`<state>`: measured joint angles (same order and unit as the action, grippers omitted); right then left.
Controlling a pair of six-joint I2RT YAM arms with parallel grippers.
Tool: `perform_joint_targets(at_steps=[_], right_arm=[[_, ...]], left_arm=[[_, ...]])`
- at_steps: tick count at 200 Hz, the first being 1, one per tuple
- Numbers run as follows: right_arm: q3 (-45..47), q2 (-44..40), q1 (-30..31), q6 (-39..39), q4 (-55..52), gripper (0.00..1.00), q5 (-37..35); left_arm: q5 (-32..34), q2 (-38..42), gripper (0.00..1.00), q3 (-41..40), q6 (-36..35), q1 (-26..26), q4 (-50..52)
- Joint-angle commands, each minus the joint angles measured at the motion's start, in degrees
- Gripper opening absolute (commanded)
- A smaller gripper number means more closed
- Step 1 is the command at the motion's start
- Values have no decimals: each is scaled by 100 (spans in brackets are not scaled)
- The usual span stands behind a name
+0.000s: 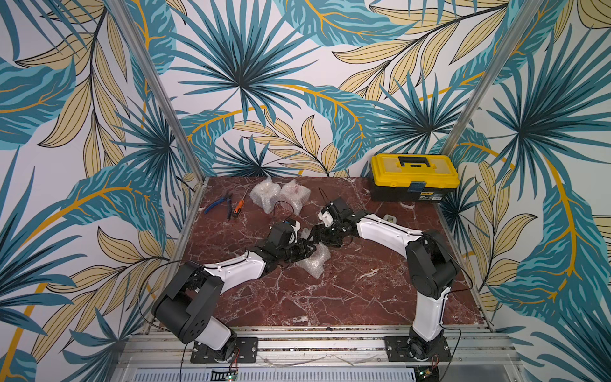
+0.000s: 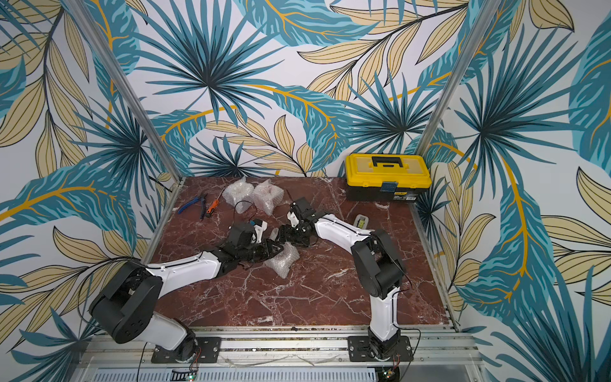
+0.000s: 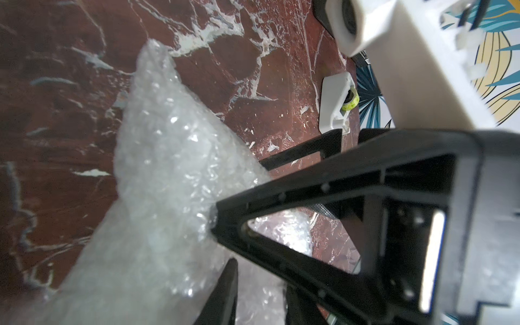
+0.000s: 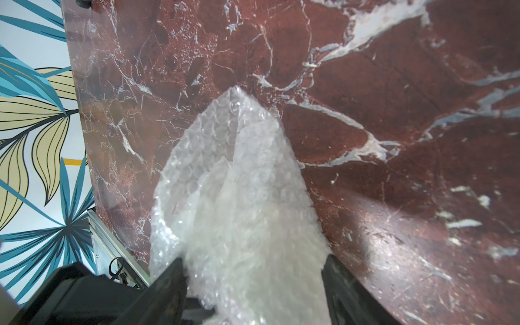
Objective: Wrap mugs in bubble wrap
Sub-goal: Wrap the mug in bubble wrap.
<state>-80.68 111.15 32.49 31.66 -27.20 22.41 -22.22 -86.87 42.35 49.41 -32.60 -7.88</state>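
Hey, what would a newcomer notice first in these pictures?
The bold palm-leaf wallpaper all around, and the yellow toolbox at the far right corner of the table. In the middle, the two arms meet over a bubble-wrap bundle, with two more bundles at the back.

Crinkly translucent bubble wrap point(image 4: 239, 197): centre bundle point(image 1: 314, 264) lying tapered to point; two back bundles point(image 1: 264, 195) side by side, touching; mugs hidden.
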Motion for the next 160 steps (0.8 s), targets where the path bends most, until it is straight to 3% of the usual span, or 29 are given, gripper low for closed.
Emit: perform_joint_targets(at_steps=[1,100,124,160], right_arm=[[206,363,68,-150,-761,74,-147],[326,333,66,-137,-690,72,-134],[317,329,67,-146,-697,72,-135],[312,320,66,-149,-698,72,-115]], left_arm=[[-71,261,34,72,-155,-18,-47],[-25,1120,40,-42,-186,124,-46],[378,1504,50,-221,-220,315,276],[1453,1533,66,104,-670,390,1737]])
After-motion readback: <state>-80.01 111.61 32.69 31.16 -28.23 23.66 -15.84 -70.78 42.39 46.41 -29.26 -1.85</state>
